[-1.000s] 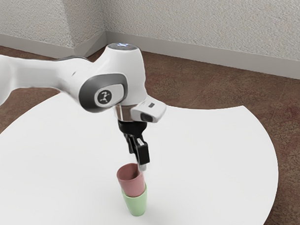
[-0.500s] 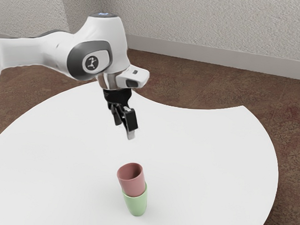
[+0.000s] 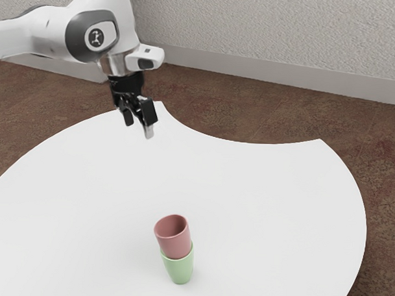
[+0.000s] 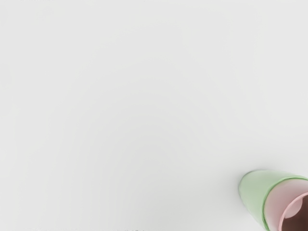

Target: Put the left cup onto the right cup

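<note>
A pink cup sits upright, nested in the mouth of a green cup, near the front of the round white table. My gripper hangs high above the table's far edge, well up and toward the exterior view's left of the stacked cups. Its fingers stand apart with nothing between them, so it is open. In the wrist view the green cup and the pink cup inside it appear at a corner, far from my hand.
The white table has a curved notch cut into its far edge. Brown carpet surrounds the table, and a textured wall with a pale baseboard stands behind.
My arm has lifted away from the stacked cups, moving up and toward the exterior view's left. The pink cup stays nested in the green one, unmoved.
</note>
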`<state>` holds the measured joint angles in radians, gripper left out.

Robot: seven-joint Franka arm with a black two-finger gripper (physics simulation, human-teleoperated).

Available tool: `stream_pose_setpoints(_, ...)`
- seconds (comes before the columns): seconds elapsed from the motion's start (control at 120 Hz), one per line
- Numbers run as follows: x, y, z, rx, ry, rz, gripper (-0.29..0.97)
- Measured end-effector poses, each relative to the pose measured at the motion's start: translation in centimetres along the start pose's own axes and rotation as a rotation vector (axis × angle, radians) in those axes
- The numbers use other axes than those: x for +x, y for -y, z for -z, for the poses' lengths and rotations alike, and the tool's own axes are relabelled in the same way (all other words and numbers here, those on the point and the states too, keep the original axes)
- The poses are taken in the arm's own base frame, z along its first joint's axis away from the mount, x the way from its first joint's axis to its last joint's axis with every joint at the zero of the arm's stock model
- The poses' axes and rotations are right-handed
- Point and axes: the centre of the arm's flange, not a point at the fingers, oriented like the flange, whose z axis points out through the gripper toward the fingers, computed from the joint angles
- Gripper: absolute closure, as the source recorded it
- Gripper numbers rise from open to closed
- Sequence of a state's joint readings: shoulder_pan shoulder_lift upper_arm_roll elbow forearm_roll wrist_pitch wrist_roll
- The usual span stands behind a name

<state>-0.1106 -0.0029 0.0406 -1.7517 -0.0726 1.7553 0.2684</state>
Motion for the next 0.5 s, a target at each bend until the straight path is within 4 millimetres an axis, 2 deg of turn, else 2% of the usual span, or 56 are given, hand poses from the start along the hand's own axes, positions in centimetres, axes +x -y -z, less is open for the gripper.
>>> stream_pose_setpoints(0.325,-1.3,7.7,5.2,0.02,-0.044,0.138,0.02)
stream_pose_setpoints(0.417,-1.7,8.8,6.5,0.024,-0.05,0.16,0.02)
stream_pose_setpoints(0.5,-1.8,8.8,7.4,0.027,-0.053,0.161,0.02)
